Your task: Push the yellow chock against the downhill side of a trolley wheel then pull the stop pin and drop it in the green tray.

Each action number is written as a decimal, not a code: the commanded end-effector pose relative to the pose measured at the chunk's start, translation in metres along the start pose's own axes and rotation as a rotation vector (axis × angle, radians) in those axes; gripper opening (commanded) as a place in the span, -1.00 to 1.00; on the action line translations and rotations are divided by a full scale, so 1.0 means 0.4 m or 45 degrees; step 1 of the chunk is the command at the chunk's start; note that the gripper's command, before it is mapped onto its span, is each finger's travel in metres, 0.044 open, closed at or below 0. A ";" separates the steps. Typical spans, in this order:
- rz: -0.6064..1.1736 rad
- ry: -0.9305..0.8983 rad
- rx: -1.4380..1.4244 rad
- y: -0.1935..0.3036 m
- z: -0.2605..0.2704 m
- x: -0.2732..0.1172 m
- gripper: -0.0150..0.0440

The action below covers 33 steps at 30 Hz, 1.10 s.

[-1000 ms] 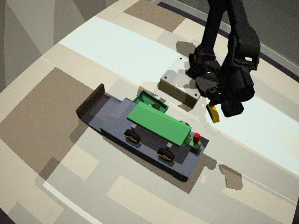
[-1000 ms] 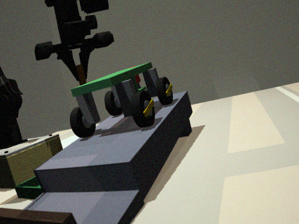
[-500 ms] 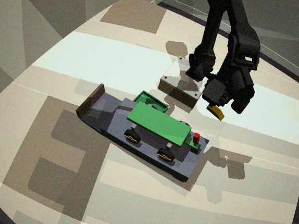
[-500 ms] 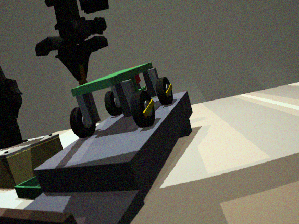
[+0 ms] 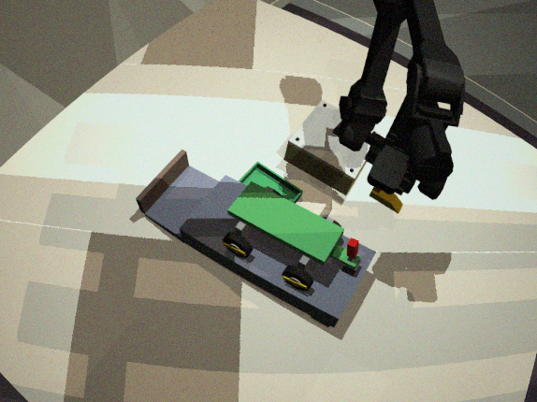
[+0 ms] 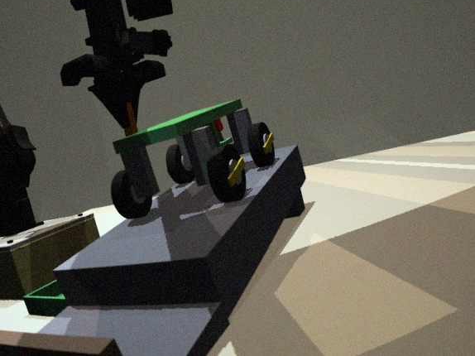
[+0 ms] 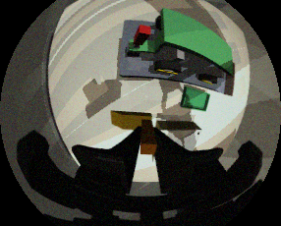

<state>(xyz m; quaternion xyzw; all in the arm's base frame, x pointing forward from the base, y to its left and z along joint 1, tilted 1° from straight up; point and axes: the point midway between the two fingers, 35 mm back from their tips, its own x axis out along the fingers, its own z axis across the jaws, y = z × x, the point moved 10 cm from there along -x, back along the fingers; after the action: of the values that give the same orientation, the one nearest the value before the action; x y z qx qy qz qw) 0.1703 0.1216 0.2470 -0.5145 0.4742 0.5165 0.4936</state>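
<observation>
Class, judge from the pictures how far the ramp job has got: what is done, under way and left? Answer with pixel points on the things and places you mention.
Done: the gripper [image 5: 384, 189] [image 6: 127, 130] [image 7: 146, 129] has picked up the chock [image 5: 386, 200] [image 7: 130, 120].
In hand: the chock hangs in the air beside the ramp [image 5: 206, 196] [image 6: 136, 240] [image 7: 135, 70], against no wheel.
Left: chock a wheel, pull the pin [image 5: 353, 248] [image 6: 218, 125] [image 7: 142, 35], still at the trolley's [image 5: 290, 226] [image 6: 182, 126] [image 7: 196, 41] uphill end, drop it in the tray [image 5: 297, 195] [image 6: 45, 306] [image 7: 196, 98], then open and withdraw.

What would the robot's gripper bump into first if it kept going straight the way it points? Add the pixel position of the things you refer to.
Probably the tabletop [image 5: 407, 234] [image 6: 393, 182] [image 7: 103, 69] beside the ramp [image 5: 203, 202] [image 6: 124, 244] [image 7: 140, 70]. The gripper [image 5: 388, 190] [image 6: 131, 127] [image 7: 146, 129] points roughly down, holding the yellow block [image 5: 385, 199] [image 6: 131, 117] [image 7: 129, 120]; depth is hard to judge.
</observation>
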 end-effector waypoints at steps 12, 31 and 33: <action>-0.002 0.007 -0.020 -0.031 -0.115 0.012 -0.49; -0.004 0.015 -0.021 -0.069 -0.263 0.023 -0.49; -0.004 0.016 -0.021 -0.073 -0.279 0.023 -0.49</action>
<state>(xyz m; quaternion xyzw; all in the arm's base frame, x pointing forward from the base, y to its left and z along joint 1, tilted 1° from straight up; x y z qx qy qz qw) 0.2025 0.0228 0.2373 -0.5223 0.4720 0.5149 0.4891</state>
